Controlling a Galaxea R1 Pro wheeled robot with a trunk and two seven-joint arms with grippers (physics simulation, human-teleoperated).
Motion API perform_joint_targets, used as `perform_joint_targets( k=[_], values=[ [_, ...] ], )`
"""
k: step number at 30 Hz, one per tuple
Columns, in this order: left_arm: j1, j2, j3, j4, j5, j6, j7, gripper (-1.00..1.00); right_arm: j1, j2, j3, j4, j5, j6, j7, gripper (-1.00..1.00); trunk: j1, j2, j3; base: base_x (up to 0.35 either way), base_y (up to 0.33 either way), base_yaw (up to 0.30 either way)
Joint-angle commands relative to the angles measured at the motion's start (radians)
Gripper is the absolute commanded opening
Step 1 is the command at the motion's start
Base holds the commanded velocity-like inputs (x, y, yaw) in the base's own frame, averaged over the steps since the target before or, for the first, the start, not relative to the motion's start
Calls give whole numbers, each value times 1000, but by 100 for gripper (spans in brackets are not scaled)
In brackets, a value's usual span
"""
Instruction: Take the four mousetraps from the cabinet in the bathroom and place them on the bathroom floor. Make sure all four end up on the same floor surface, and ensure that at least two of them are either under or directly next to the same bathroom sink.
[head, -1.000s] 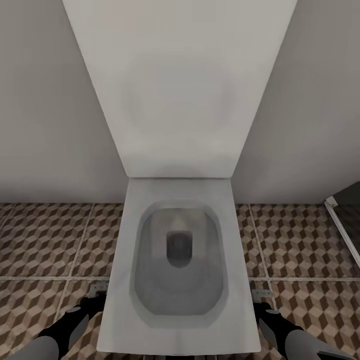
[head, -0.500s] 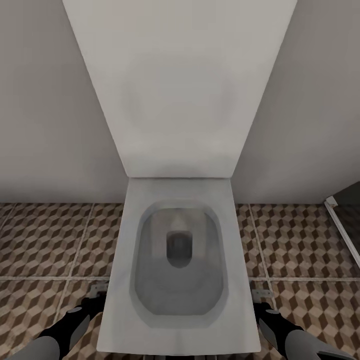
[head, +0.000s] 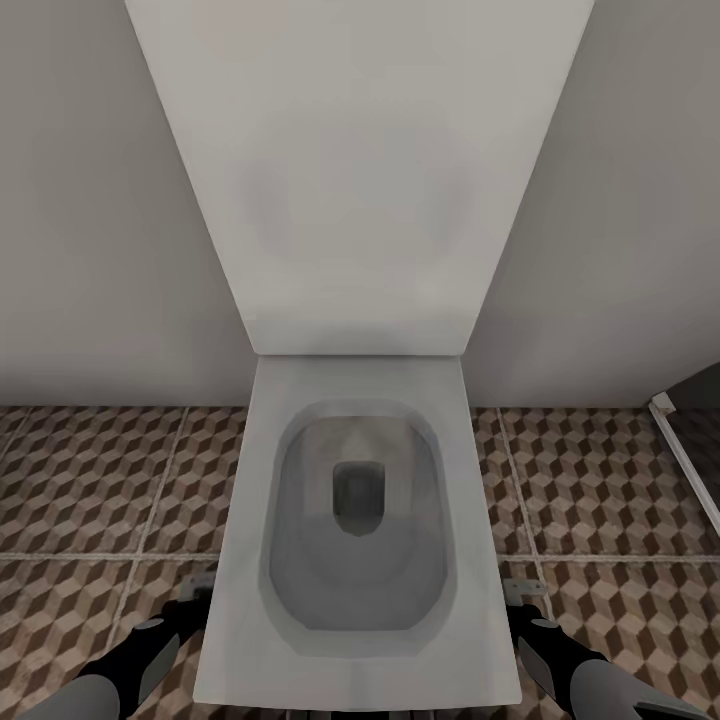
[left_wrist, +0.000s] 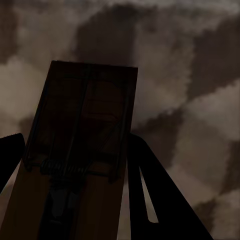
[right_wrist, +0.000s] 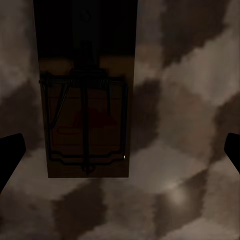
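Observation:
A brown wooden mousetrap (left_wrist: 82, 150) with a dark wire spring sits between my left gripper's (left_wrist: 75, 140) two dark fingers, which press against its long edges just above the patterned bathroom floor (left_wrist: 200, 125). A second mousetrap (right_wrist: 85, 105) lies flat on the floor tiles (right_wrist: 175, 100). My right gripper (right_wrist: 122, 145) hovers over it, fingers spread wide and not touching it. In the head view my left arm (head: 140, 650) and right arm (head: 560, 655) reach down on either side of a toilet. The cabinet and the sink are out of view.
A white toilet (head: 240, 560) with its lid up against the pale wall stands directly ahead between my arms. Cube-patterned floor tiles (head: 90, 480) spread to both sides. A white-framed dark panel (head: 685, 450) runs along the right edge.

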Motion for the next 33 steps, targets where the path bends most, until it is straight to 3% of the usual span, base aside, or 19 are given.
perform_joint_targets(
  k=[1,8,20,33],
  values=[
    [0,1,-8,2,7,-1,-1,-100,0,0,-9,1,10,-3,3,100,0,0,-1,0,0,0],
    [0,0,-8,18,6,-2,0,-100,0,0,-9,1,11,-3,3,100,0,0,-1,0,0,0],
    [0,-23,-10,22,-3,-3,0,-100,0,-1,-9,1,11,-3,3,100,0,0,-1,0,0,0],
    [0,-27,-10,22,-5,-3,0,-100,0,-2,-9,0,11,-3,3,100,0,0,-1,0,0,0]
  ],
)
